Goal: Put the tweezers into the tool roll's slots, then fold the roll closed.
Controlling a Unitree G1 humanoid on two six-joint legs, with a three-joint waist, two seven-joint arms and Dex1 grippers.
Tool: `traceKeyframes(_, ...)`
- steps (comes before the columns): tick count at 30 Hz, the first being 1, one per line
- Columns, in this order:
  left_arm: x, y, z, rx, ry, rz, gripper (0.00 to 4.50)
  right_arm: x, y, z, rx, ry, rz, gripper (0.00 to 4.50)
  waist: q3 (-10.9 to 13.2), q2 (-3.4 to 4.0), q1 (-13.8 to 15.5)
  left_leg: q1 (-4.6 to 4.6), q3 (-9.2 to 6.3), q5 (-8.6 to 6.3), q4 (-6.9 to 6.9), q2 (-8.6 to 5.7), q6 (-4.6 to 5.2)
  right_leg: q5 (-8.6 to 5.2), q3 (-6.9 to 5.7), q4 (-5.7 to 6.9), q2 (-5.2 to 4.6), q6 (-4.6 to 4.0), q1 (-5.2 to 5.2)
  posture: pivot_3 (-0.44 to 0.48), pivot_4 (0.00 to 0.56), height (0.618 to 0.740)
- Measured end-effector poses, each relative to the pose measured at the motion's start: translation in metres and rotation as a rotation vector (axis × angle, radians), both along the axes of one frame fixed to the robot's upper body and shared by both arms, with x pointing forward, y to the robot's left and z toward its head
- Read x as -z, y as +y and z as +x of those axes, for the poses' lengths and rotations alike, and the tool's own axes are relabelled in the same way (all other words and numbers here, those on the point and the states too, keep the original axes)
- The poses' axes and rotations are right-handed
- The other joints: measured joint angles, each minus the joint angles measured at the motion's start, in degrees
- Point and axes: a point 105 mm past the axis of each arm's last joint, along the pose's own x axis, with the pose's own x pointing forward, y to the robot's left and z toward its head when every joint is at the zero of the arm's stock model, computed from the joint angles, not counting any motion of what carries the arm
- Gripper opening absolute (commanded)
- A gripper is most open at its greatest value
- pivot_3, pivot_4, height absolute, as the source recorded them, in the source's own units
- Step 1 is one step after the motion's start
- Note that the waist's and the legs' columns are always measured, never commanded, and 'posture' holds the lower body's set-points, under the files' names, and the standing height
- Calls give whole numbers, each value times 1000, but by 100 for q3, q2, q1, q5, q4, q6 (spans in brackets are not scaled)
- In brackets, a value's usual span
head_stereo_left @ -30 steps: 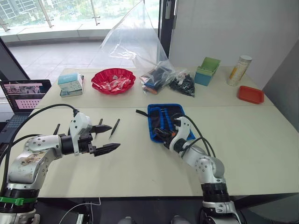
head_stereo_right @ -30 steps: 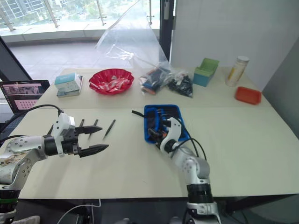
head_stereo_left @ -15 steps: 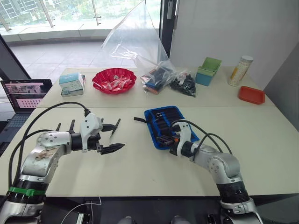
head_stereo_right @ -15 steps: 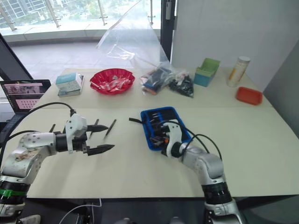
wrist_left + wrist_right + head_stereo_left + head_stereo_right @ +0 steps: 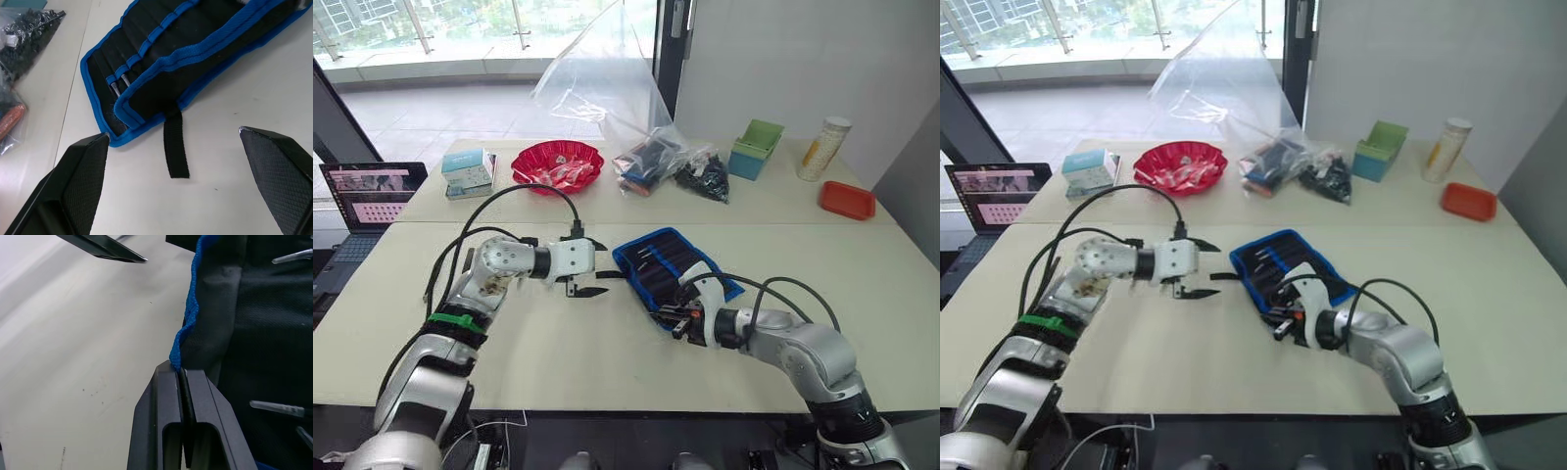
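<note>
A beige table (image 5: 607,362) stands before windows. In the left eye view, the roll (image 5: 674,271) lies at frame centre, the left gripper (image 5: 590,267) spread wide just left of it, the right gripper (image 5: 675,321) at its lower edge. In the left wrist view, the strap (image 5: 176,143) lies between the wide fingers (image 5: 78,183); tweezers (image 5: 119,83) sit in slots. In the right wrist view, the fingers (image 5: 161,426) pinch the roll's blue edge.

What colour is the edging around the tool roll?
Bright blue, on the black tool roll; it shows best in the left wrist view.
</note>
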Motion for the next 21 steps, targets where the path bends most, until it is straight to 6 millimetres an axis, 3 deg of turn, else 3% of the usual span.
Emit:
traceKeyframes(9,1,-20,11,56,-56,19,4500,5,-4,-4,19,24,-11,12,2,-3,-3,-21,-19,-2,33,-8,4,0,-9,9,0,4,-4,0,150,740)
traceKeyframes(12,3,-22,12,74,-65,49,3695,6,-8,-4,23,24,-24,0,2,-3,-3,-21,-21,-2,34,-11,4,0,-9,11,-2,5,-4,0,150,740)
traceKeyframes(21,11,-41,3,167,-20,60,674,6,-23,-4,21,27,-73,0,3,-5,3,-26,-29,-2,41,-19,4,-1,-11,14,-5,10,-4,0,150,740)
